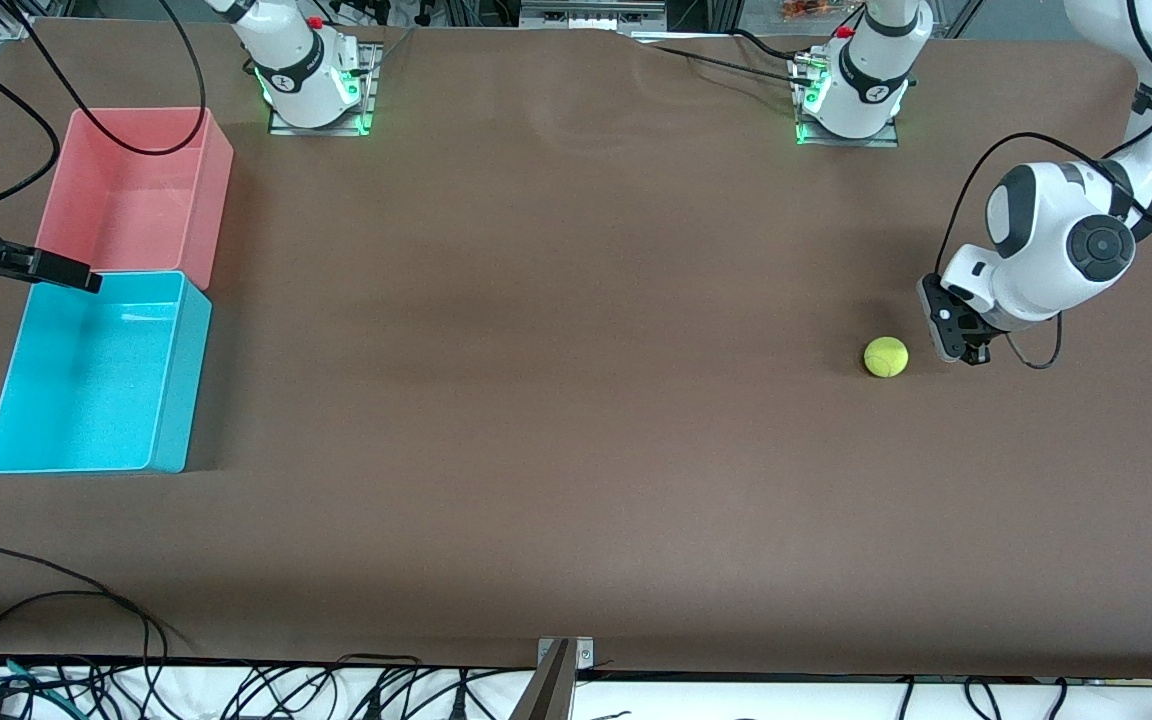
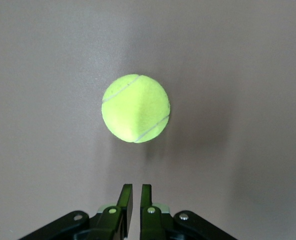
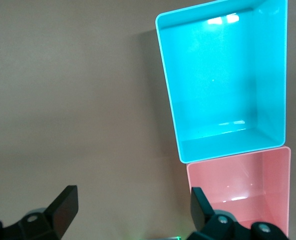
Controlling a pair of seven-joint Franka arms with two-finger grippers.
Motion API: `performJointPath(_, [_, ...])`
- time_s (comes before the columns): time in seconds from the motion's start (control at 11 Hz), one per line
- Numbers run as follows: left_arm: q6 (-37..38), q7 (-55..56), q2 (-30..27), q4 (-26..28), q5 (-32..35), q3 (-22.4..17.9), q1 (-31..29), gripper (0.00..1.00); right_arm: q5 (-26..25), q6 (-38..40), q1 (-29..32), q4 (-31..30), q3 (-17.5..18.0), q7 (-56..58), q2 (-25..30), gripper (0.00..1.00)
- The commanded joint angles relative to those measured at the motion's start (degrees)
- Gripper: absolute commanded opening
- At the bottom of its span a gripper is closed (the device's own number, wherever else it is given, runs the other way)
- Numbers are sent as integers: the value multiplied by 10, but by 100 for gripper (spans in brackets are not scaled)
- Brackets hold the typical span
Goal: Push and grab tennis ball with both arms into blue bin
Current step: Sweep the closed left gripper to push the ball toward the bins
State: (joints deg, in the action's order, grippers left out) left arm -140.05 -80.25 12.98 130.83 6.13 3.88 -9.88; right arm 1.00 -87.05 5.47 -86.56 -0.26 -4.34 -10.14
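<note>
Front view: the tennis ball (image 1: 886, 357) lies on the brown table (image 1: 556, 400) toward the left arm's end, just beside the left tool (image 1: 966, 350), while the blue bin (image 1: 164, 400) and the pink bin (image 1: 206, 190) touching it stand at the right arm's end, where the right tool (image 1: 61, 272) waits above them. Left wrist view: the left tool (image 2: 136, 192) has its fingers pressed together and empty, the ball (image 2: 136, 108) apart from their tips. Right wrist view: the right tool (image 3: 133, 207) is spread wide and holds nothing, with the blue bin (image 3: 227, 142) and pink bin (image 3: 202, 172) below it.
</note>
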Motion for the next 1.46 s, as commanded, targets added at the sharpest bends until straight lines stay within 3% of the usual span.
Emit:
performJointPath(0.0, [-26,-49,18,1,13,1,-16,13,12,11,4,10,1,9,-3,100])
performJointPath(1.37, [-86,-62,87,-1,-4,3,-14,13,14,10,5,11,1,10,-4,100])
